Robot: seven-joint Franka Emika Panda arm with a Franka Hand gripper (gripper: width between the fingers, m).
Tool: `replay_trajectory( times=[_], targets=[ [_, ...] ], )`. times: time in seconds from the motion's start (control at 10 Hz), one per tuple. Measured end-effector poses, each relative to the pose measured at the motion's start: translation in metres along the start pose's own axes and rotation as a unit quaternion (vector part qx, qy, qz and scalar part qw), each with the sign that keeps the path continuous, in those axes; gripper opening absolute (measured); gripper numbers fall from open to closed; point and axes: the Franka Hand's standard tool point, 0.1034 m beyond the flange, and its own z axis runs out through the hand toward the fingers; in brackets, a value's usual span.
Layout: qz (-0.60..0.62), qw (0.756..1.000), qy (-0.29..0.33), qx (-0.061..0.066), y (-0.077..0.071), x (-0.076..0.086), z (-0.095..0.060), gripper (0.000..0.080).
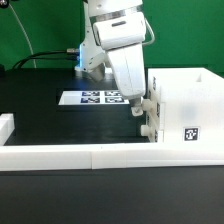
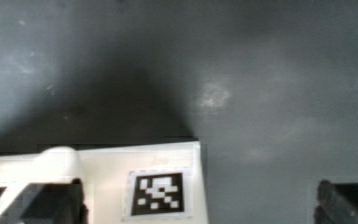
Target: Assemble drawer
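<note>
The drawer's tall white box shell (image 1: 185, 100) stands at the exterior view's right and bears a square tag (image 1: 190, 133) on its front. My gripper (image 1: 142, 108) hangs low against the shell's left side. Small white knobs (image 1: 150, 126) stick out of that side beside and below it. In the wrist view the gripper (image 2: 197, 192) is open, its dark fingers (image 2: 44, 204) wide apart. A white tagged drawer part (image 2: 149, 165) lies between them, close to one finger and apart from the other. I cannot tell which drawer part it is. No separate tray shows.
The marker board (image 1: 98, 97) lies flat on the black table (image 1: 50, 120) behind the arm. A long low white border wall (image 1: 90, 155) runs along the front. A small white block (image 1: 5, 126) sits at the exterior view's left edge.
</note>
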Motion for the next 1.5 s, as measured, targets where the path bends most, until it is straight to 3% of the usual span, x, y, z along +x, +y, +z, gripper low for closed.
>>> replay_trajectory(
  times=[0.1,0.3,0.6,0.8,1.5],
  targets=[
    [0.005,1.0,-0.003,-0.001,-0.001,-0.008,-0.004,0.0649],
    [0.024,1.0,-0.016,-0.007,-0.018,-0.034,-0.02,0.0649],
    [0.048,0.998,-0.041,-0.027,-0.048,-0.058,-0.046,0.0649],
    [0.068,0.996,-0.054,-0.037,-0.056,-0.057,-0.064,0.0649],
    [0.066,0.996,-0.055,-0.038,-0.058,-0.058,-0.064,0.0649]
  ],
)
